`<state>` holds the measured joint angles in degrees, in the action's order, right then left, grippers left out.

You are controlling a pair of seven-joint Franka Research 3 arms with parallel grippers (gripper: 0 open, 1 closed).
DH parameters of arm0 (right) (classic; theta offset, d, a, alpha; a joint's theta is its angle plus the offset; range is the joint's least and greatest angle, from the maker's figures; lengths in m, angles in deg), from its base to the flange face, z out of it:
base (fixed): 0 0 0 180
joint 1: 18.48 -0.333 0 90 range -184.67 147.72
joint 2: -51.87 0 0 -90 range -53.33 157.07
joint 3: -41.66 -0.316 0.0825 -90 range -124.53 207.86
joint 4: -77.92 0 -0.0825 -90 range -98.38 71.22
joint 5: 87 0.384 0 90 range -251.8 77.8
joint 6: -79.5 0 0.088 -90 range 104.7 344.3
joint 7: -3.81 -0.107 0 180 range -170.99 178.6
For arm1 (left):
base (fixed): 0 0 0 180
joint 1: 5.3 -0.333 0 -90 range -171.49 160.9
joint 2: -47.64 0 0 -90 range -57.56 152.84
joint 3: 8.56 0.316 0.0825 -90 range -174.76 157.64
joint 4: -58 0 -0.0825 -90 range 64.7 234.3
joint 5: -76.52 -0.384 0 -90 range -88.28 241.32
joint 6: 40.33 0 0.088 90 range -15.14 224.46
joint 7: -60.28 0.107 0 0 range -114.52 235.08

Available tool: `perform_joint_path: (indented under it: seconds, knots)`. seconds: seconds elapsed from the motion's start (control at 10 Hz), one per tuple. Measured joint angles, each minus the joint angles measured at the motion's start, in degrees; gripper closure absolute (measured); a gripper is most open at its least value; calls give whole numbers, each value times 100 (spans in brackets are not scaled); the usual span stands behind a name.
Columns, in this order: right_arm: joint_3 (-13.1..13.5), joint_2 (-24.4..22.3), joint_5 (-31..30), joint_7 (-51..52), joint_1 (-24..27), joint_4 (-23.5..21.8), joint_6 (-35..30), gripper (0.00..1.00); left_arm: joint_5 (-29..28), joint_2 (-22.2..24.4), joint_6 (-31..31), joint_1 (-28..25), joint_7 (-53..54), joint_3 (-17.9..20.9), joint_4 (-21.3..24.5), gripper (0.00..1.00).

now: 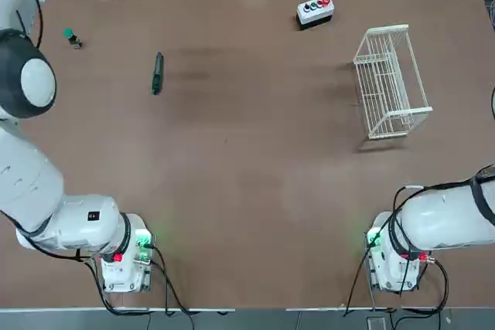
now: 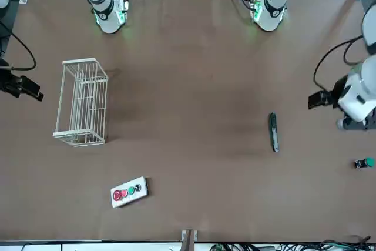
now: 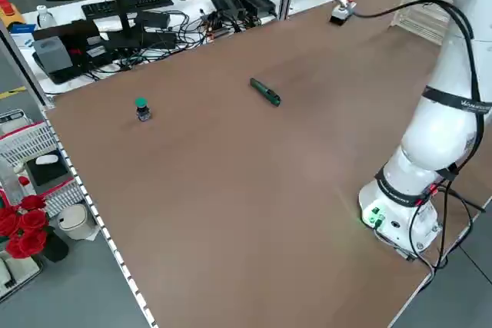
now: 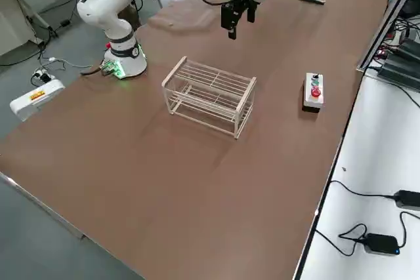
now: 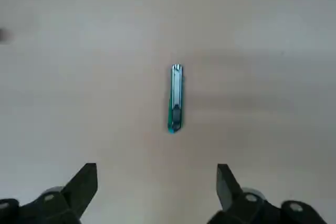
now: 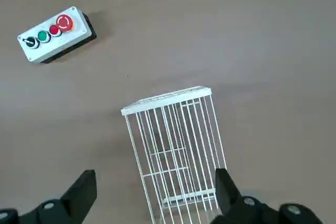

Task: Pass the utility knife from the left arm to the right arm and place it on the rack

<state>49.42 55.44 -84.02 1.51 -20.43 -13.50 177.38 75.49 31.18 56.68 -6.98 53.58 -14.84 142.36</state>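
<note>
Utility knife (image 5: 176, 98) flat, lengthwise ahead of wide-open, empty left pincer (image 5: 157, 187) fingers.

Two glossy white arms (image 1: 46, 191) with grey joint caps and black cables; round bases (image 1: 128, 256) glow green with red dots. Black grippers, fingertips (image 5: 86, 179) wedge-shaped beside the jaws.

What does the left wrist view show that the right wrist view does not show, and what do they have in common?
Only the left wrist view shows the utility knife, lying flat on the table beyond the open left gripper. Only the right wrist view shows the rack and the grey button box, with the open right gripper above the rack. Both share the brown table and a pair of spread black fingers holding nothing.
</note>
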Motion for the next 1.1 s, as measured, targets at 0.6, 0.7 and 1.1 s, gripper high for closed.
perform_joint_path:
  seconds: [0.6,0.7,1.1]
  knots:
    - [-30,26,-1,44,2,-30,78,0,1,1,3676,65,-598,-33,2949,0]
    - [-48,38,-1,45,-3,-39,100,0,1,-80,4032,88,-677,-33,3276,0]
    - [-73,103,-1,47,-33,-52,131,0,1,-613,4680,141,-870,-32,3706,7]
